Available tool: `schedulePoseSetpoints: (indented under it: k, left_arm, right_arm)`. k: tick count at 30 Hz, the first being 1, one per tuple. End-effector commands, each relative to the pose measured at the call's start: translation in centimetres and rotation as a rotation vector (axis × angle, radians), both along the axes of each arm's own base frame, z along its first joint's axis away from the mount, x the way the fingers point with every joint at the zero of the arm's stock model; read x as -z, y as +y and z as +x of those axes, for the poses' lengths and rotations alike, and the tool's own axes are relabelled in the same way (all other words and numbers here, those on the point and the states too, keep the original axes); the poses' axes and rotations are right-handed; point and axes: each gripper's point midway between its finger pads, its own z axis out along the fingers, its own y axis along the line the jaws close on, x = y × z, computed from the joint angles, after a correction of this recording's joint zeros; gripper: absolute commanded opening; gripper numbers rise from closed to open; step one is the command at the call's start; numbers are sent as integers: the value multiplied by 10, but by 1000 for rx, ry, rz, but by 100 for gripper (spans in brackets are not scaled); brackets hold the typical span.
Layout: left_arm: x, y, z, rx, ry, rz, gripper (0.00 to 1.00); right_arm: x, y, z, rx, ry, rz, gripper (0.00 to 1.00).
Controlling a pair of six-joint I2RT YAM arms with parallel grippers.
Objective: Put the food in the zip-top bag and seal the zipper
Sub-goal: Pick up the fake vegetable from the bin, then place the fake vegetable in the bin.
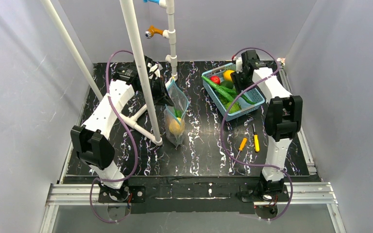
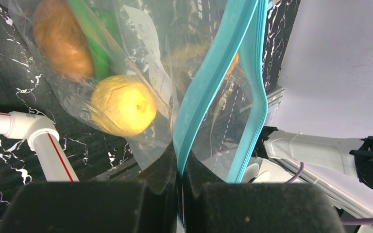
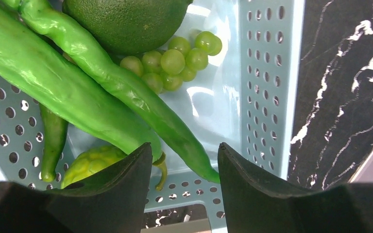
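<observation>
My left gripper (image 1: 166, 93) (image 2: 179, 162) is shut on one teal zipper (image 2: 209, 77) lip of the clear zip-top bag (image 1: 176, 114), which hangs from it with its mouth gaping. Inside lie a yellow fruit (image 2: 124, 104), a brown fruit (image 2: 60, 39) and a green pod (image 2: 94, 43). My right gripper (image 1: 238, 80) (image 3: 182, 150) is down in the blue basket (image 1: 252, 108) (image 3: 267, 73), jaws apart, with the ends of two long green pods (image 3: 53, 82) between them. Other food there: a green round fruit (image 3: 126, 19), grapes (image 3: 175, 60), a bumpy yellow-green piece (image 3: 90, 162), a red piece (image 1: 215, 79).
A white pipe frame (image 1: 141, 63) stands just left of the bag, with a foot (image 2: 39, 136) on the mat. Two screwdrivers, one orange-handled and one yellow-handled, lie on the black marbled mat in front of the basket.
</observation>
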Motion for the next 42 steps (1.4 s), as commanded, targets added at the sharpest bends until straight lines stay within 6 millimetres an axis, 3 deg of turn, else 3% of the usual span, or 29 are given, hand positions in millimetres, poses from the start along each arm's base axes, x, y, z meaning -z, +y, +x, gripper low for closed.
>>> schedulePoseSetpoints:
  k: [1, 9, 13, 15, 25, 32, 37, 42]
  left_arm:
    - [-14, -3, -4, 25, -14, -19, 0]
    - [-12, -2, -5, 22, -8, -13, 0]
    - [-13, -2, -4, 19, -10, -14, 0]
    - [-13, -1, -5, 19, -11, -10, 0]
    - [-12, -2, -5, 17, -10, -13, 0]
    - [-14, -1, -8, 15, -16, -21, 0]
    - [-16, 0, -10, 14, -22, -25, 0]
    - [-15, 0, -11, 17, -20, -24, 0]
  right_arm:
    - [11, 5, 4, -50, 23, 16, 59]
    - [24, 10, 6, -70, 52, 33, 52]
    - [16, 16, 9, -88, 40, 65, 35]
    - [6, 16, 8, -82, 21, 65, 28]
    - [-58, 5, 12, -11, -168, 49, 23]
    - [-101, 32, 5, -10, -254, 239, 21]
    - [-92, 23, 9, 27, -240, 202, 21]
    - [-59, -11, 17, 111, -161, 58, 24]
